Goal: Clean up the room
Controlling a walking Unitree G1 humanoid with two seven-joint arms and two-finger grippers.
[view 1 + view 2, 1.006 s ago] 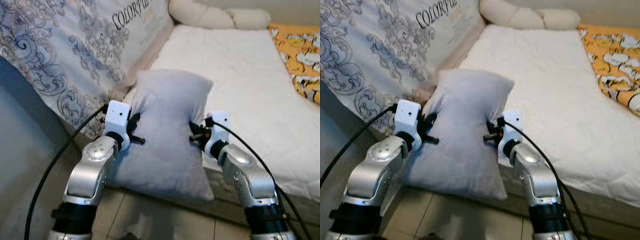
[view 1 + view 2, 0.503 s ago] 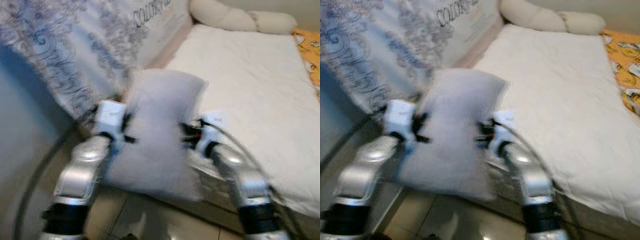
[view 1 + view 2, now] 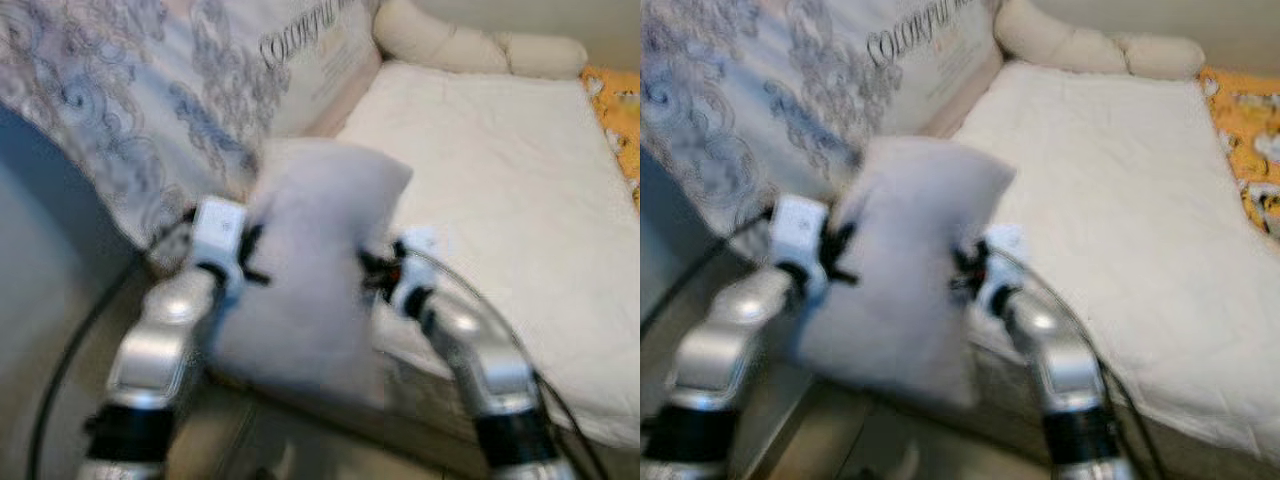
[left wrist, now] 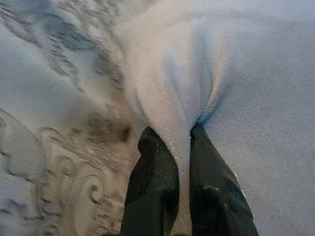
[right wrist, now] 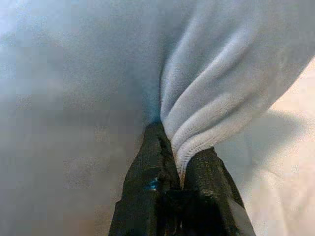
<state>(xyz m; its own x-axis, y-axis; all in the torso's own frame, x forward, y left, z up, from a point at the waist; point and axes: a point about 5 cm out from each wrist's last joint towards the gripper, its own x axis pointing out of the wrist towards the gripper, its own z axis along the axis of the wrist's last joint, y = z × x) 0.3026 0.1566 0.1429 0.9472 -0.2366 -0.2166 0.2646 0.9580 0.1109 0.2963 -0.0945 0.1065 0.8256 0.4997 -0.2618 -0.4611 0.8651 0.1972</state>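
Item: patterned mattress (image 3: 150,110), leaning at our 10 o'clock. Left gripper (image 4: 183,140), fingers (image 4: 152,187) clamping a fold of the grey pillow (image 3: 315,260). We are holding the pillow at 12 o'clock, over the bed (image 3: 500,200) edge. Right gripper (image 5: 178,147), fingers (image 5: 206,196) pinching its opposite edge at 1 o'clock.

Mattress (image 3: 500,180) open ahead; patterned bedding (image 3: 150,110) crowds left.

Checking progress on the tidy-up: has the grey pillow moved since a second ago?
Yes, along with the grippers. The whole view shifted and blurred, so the camera moved; the pillow hangs between both grippers beside the bed as before.
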